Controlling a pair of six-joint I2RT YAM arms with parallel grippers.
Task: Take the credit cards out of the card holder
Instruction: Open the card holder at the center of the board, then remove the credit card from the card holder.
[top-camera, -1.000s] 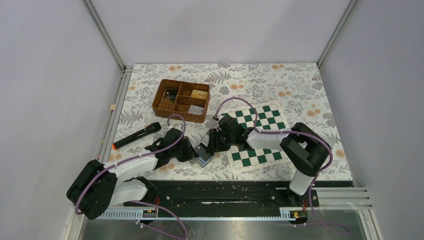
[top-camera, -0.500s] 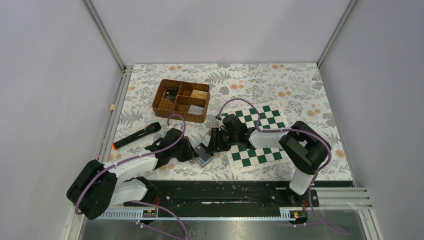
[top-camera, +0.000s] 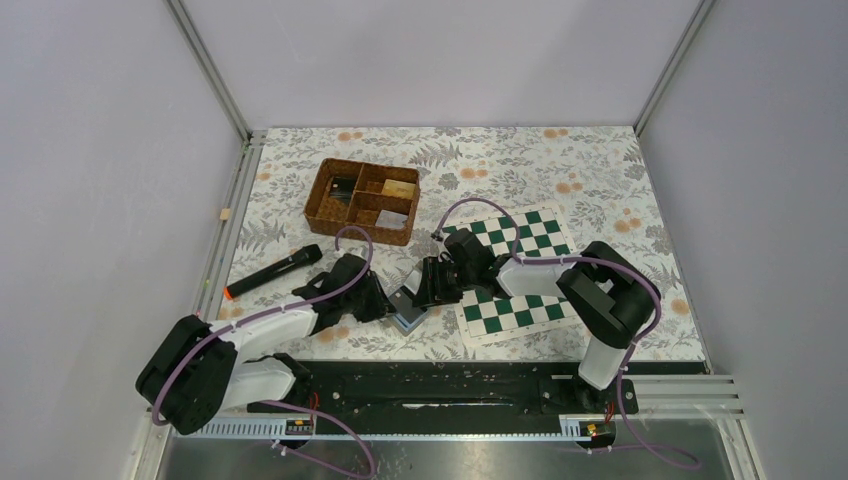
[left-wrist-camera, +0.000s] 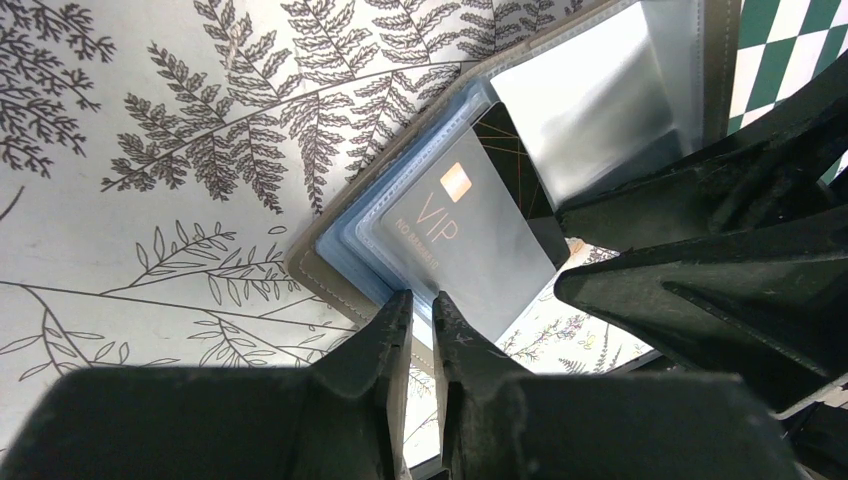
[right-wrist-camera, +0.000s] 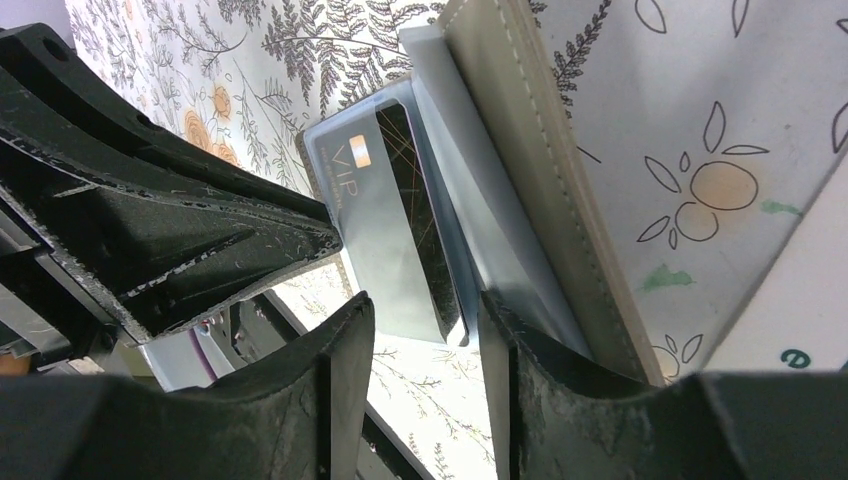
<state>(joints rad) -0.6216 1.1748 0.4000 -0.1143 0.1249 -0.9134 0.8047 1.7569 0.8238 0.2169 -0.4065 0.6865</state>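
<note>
Change, arms: against the top views of a second ago, both arms show only slight shifts of elbow and forearm. Both wrists stay crowded at the chessboard mat's (top-camera: 520, 315) left edge.
Change, holder: the card holder (top-camera: 408, 312) has not moved and lies open, just off the mat's near-left corner.
Meaning: fine adjustment only, with no card free yet. My judgement is that the first pull is still being set up.
Left gripper (left-wrist-camera: 420, 305): jaws narrow, nearly together. They appear to nip the near edge of the holder's clear sleeves, pinning it on the side away from the mat.
Right gripper (right-wrist-camera: 425, 315): jaws part-way apart, reaching in from the mat side. They straddle the end of the VIP card (right-wrist-camera: 385, 230), with a gap showing on each side, so no grip yet.
VIP card: grey, in the front sleeve. A dark card with gold lines sits behind it.
Hidden, top view: the two grippers cover most of the holder, and no card is legible there.
Hidden, left wrist: glare whites out the far sleeve, so its contents cannot be told.
Unclear: total card count, whether the VIP card has begun to leave its sleeve, and whether the left pads truly bite or only rest.
</note>
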